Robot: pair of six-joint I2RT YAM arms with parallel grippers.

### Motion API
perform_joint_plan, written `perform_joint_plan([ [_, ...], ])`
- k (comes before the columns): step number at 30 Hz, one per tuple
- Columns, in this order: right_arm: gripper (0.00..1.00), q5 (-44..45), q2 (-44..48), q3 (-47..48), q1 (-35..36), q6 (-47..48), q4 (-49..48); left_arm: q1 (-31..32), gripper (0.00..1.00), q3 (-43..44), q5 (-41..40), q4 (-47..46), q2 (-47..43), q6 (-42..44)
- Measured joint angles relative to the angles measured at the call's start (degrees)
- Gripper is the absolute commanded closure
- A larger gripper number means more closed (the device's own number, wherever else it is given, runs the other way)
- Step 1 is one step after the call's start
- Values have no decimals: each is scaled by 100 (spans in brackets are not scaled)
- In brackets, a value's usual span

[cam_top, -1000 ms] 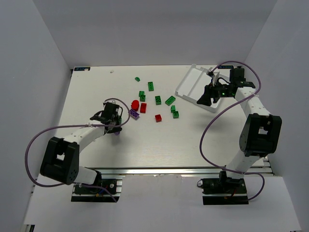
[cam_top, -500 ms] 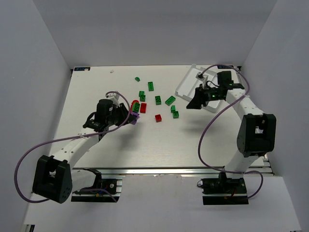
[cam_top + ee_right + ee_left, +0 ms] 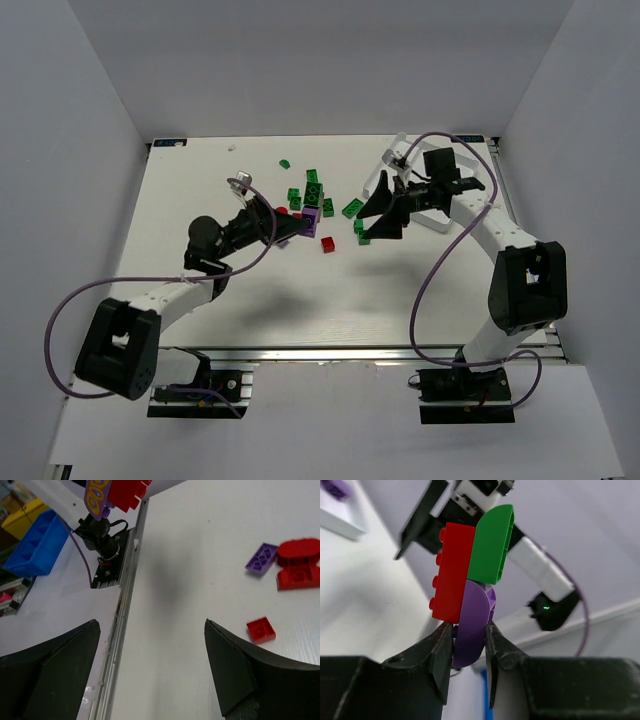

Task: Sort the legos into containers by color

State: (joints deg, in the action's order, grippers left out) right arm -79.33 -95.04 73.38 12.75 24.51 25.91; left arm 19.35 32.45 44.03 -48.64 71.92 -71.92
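Purple brick (image 3: 472,625), with a red brick (image 3: 452,572) and a green brick (image 3: 492,542) stuck on, is pinched aloft by the left gripper (image 3: 469,635). The right gripper (image 3: 150,650) is spread wide and empty. The bricks probably need to be pulled apart before the tray (image 3: 376,182) is reached.

The tray (image 3: 378,178) sits near the table's (image 3: 200,180) far right corner. The legos (image 3: 313,177) lie scattered just left of it, toward the far edge; one brick (image 3: 284,162) lies apart behind the rest.
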Motion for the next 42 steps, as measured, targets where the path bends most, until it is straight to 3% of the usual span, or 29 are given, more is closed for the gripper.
perform_joint_plan([
  [5, 11, -319, 120, -7, 308, 667, -367, 219, 84, -114, 195, -1880, 933, -2046],
  [11, 10, -448, 87, 352, 542, 85, -1593, 592, 84, 50, 238, -2306, 1759, -3421],
  [20, 12, -531, 81, 138, 769, -1700, -3637, 754, 84, 389, 306, -2599, 1823, -3768],
  [26, 19, -549, -28, -13, 734, -2787, -4618, 789, 83, 525, 433, -2649, 1823, -3864],
  [39, 23, -713, -63, 2, 763, -3569, -5143, 855, 81, 595, 658, -2638, 1845, -3915],
  [42, 28, -713, -46, 2, 807, -3635, -5141, 855, 81, 597, 774, -2632, 1845, -3950],
])
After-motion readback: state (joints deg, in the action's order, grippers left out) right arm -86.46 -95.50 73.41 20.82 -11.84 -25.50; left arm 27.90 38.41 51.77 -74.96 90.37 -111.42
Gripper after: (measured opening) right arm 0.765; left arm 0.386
